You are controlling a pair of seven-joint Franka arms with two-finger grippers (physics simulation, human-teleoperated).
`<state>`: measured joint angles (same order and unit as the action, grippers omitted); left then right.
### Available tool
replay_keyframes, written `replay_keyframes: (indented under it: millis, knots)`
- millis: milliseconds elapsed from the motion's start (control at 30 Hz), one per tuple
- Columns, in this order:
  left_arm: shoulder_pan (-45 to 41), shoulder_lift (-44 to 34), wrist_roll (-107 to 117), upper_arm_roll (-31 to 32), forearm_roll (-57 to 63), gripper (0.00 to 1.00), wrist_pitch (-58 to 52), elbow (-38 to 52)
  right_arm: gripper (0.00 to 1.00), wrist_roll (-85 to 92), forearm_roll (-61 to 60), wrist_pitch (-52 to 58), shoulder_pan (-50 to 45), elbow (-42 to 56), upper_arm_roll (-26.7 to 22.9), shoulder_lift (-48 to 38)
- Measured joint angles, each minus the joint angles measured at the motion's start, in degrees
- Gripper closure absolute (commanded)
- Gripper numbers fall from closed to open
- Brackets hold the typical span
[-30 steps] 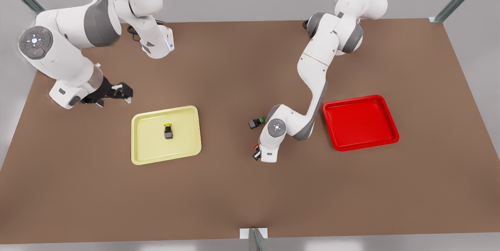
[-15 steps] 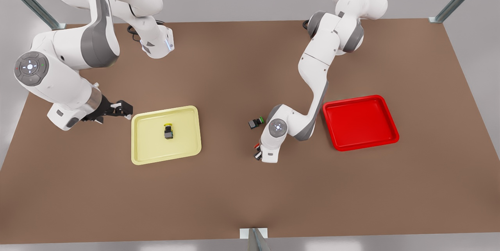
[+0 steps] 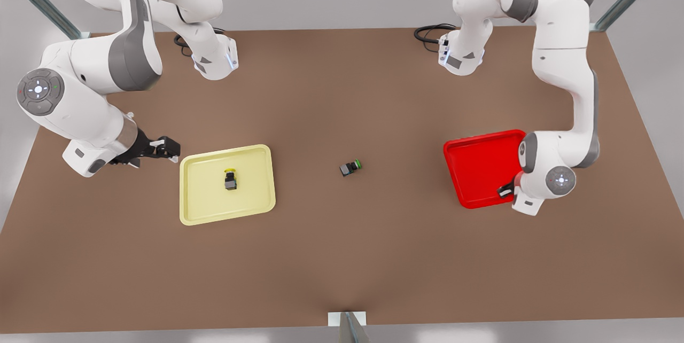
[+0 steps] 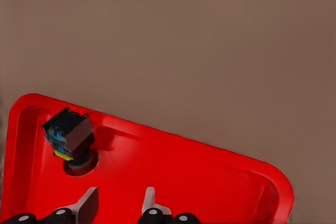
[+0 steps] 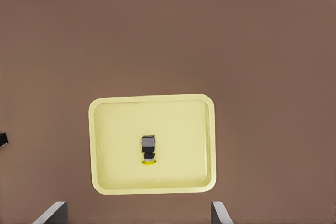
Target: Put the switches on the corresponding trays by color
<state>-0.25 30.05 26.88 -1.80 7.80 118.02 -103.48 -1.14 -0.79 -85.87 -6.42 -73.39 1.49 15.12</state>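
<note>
Matte brown covers the flat table [image 3: 342,257] in the front view, where two glossy, shallow plastic trays with rounded corners and raised rims sit well apart. On the pale yellow tray [image 3: 203,209] lies the yellow-capped switch [image 3: 230,179], a tiny dark blocky body. The right gripper [image 3: 160,148] hangs just beside that tray, on the front view's left. Between the trays, a green-capped switch [image 3: 350,168] lies on the bare table. The left gripper [image 3: 505,191] is low over the red tray [image 3: 470,161], whose near right corner is hidden by the white arm. In the left wrist view, the red-capped switch [image 4: 68,137] lies tipped on the red tray [image 4: 210,171] near a rounded corner. Its dark body shows blue and yellow marks, and its cap is hard to tell from the red floor. The left gripper [image 4: 121,191] is parted narrowly and holds nothing, its grey fingers [image 4: 86,205] cut off by the frame. In the right wrist view, the yellow tray [image 5: 110,182] holds its switch [image 5: 149,150], and the right gripper [image 5: 137,203] is spread wide and empty.
</note>
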Motion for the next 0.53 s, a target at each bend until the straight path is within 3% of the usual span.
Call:
replay_keyframes:
  millis: [67,100,133,267,333,367,433,533]
  knots:
    - [-0.7,-0.5,-0.9,0.6,1.4,0.40,-2.1,-6.2,0.00,0.0,0.0,0.0,0.0,0.0,0.0,0.0]
    - [-0.7,-0.4,-2.2,0.7,1.9,0.06,-3.8,-6.7,0.00,0.0,0.0,0.0,0.0,0.0,0.0,0.0]
    - [-0.7,-0.3,-4.7,0.7,2.3,0.00,-4.1,-6.5,0.00,0.0,0.0,0.0,0.0,0.0,0.0,0.0]
    - [-1.2,-5.1,-4.7,3.1,2.2,0.00,-8.5,-1.5,0.00,0.0,0.1,0.0,0.0,0.0,0.0,0.0]
    - [-1.5,-6.8,-8.4,12.6,1.2,0.00,-27.4,17.3,0.00,0.0,0.1,0.0,0.0,0.0,0.0,0.0]
    - [-1.6,-8.8,-22.3,15.1,0.8,0.00,-31.3,20.8,0.00,0.0,0.1,0.0,0.0,0.0,0.0,0.0]
    - [-1.3,-14.9,-28.6,15.2,-0.8,0.00,-30.7,21.0,0.00,0.0,0.1,0.0,0.0,0.0,0.0,0.0]
    - [-1.4,-14.6,-28.7,14.9,-3.2,0.00,-33.4,25.1,0.00,0.0,0.1,0.0,0.0,0.0,0.0,0.0]
